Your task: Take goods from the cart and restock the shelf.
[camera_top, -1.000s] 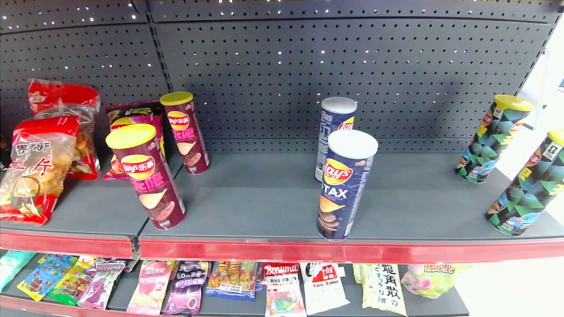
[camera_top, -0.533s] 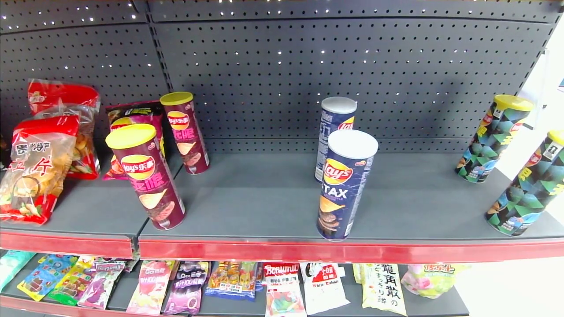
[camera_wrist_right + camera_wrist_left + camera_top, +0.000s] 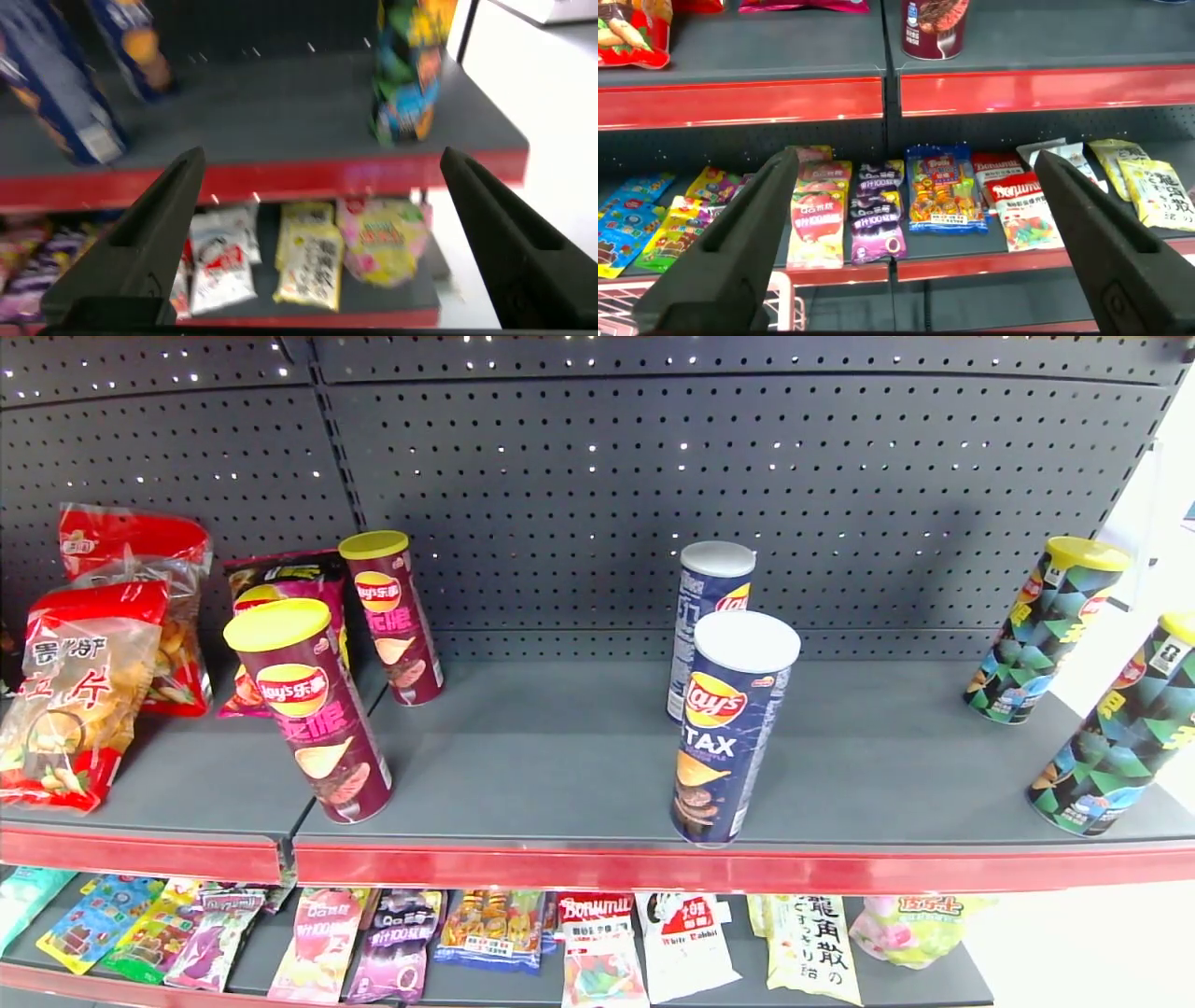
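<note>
- On the dark shelf (image 3: 560, 775), two blue chip cans (image 3: 733, 728) stand in the middle, one at the front edge.
- Two purple cans (image 3: 308, 709) stand toward its left end.
- The left gripper (image 3: 915, 157) is wide open and empty.
- The right gripper (image 3: 322, 154) is wide open and empty too.

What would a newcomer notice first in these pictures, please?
Probably the upright pairs on the grey shelf: maroon cans at left, navy cans in the middle, patterned cans at right. Next, the red snack bags at the far left.
</note>
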